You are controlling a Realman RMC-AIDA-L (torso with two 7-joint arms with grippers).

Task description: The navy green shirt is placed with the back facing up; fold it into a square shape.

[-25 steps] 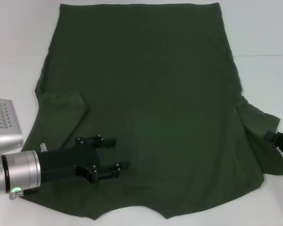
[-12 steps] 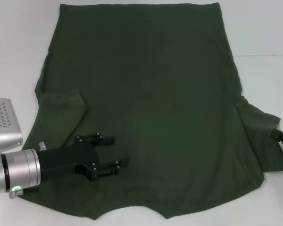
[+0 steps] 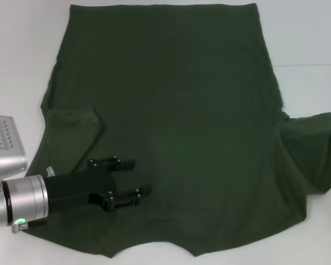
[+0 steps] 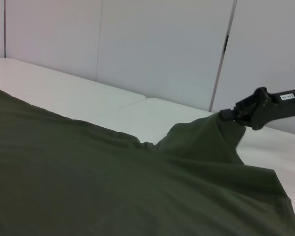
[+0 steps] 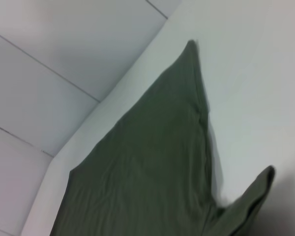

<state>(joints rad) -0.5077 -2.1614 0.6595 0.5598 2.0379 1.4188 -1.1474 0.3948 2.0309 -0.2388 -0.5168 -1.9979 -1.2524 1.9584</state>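
1 right gripper (image 4: 246, 114) apparently lifting shirt (image 3: 171, 110) sleeve

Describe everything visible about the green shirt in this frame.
The navy green shirt is dark olive, plain, soft matte cloth, spread flat over the white table with faint creases. Its left sleeve is folded inward over the body. Its right sleeve is lifted off the table, pinched by the right gripper, which is seen only in the left wrist view. The left gripper lies low over the shirt's near left part, fingers open.
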